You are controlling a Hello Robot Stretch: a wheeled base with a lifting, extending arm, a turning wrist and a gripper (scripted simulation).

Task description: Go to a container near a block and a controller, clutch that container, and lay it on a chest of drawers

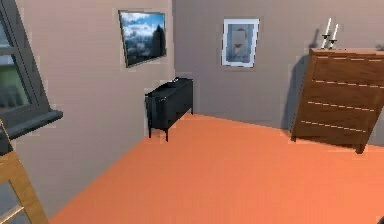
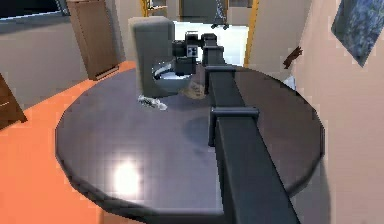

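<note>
Arm side view: the container [image 2: 150,48], a tall grey box-shaped thing, stands on the round dark table [image 2: 90,150] close to its far edge, just left of where the arm [image 2: 245,150] ends. A small tan thing [image 2: 193,90] lies beside the arm a little in from that edge. A small pale thing [image 2: 152,102] lies in front of the container, toward the table's middle (either could be the block or the controller, but I cannot tell which).

By its flat walls and square corners, the container looks stiff and unlikely to give under pressure. It seems smooth enough to slip, and tall enough to tip if it is taken high. I judge the best hold to be low across its side walls, near the base.

The gripper [image 2: 178,62] is at the container's right side. Whether its fingers are spread or together cannot be told, nor whether it touches or holds anything, since the container stands right at it.

In the forward view, the chest of drawers [image 1: 340,95] stands against the far wall with candles [image 1: 330,33] on top.
</note>
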